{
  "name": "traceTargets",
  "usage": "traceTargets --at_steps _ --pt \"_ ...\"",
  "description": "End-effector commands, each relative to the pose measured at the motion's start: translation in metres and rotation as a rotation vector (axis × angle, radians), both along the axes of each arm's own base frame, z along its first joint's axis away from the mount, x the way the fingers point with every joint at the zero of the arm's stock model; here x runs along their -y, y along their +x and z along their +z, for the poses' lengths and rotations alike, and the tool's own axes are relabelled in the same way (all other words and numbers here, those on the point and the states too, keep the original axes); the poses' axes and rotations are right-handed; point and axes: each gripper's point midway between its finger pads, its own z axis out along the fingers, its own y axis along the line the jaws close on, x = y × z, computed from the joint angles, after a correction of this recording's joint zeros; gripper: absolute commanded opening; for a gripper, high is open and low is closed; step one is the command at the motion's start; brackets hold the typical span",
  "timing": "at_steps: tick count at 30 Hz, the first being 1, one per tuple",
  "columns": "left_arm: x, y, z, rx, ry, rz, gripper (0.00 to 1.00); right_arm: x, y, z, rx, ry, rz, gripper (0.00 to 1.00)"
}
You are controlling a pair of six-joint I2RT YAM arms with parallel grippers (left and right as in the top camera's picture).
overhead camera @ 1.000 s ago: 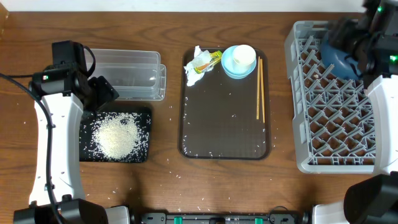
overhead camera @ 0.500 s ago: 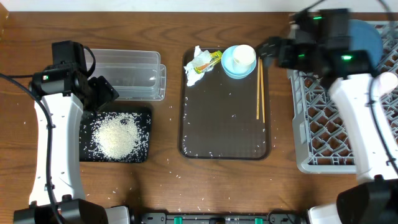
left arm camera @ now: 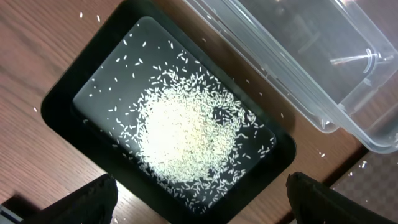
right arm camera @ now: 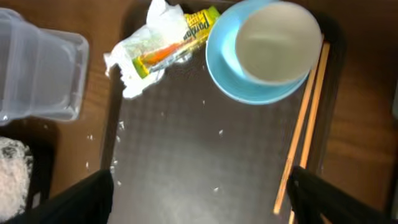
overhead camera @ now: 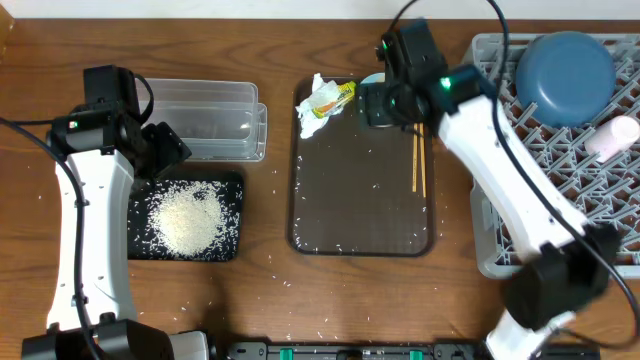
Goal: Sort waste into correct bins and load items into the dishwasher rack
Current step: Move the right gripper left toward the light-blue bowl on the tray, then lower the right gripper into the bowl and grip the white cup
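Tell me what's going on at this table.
The right arm is tidying. The dark-blue bowl and pink cup sit in the dishwasher rack, and rice is piled in the black tray. The right end effector hangs open over the brown tray by the white cup and light-blue bowl; the left end effector hovers open over the rice.

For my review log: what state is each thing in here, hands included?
Left hand: open, over black tray.
Right hand: open, over brown tray.
Rice: piled in black tray.
Clear tub: looks empty.
White cup: upright in light-blue bowl.
Chopsticks: flat on brown tray.
Tissue, wrapper: on brown tray.
Dark-blue bowl: in rack, seemingly inverted.
Pink cup: sideways in rack.
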Motion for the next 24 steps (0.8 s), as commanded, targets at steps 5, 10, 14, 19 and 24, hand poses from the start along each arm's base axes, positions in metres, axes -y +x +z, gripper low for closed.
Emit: traceTargets --at_steps 5,10,14,19,24 --pt "0.000 -0.002 0.003 0.012 0.002 0.006 0.90 -0.011 0.045 -0.012 -0.035 -0.032 0.047 0.91" --pt "0.000 -0.002 0.003 0.012 0.002 0.006 0.90 -0.006 0.074 -0.012 0.053 -0.067 -0.033 0.87" --pt "0.000 -0.002 0.003 0.012 0.002 0.006 0.90 0.001 0.095 -0.005 0.144 -0.092 -0.096 0.82" --pt "0.000 -0.002 0.003 0.012 0.002 0.006 0.90 -0.005 0.101 -0.005 0.165 -0.059 -0.115 0.66" --pt "0.000 -0.002 0.003 0.012 0.002 0.006 0.90 -0.007 0.105 -0.036 0.119 -0.087 -0.114 0.68"
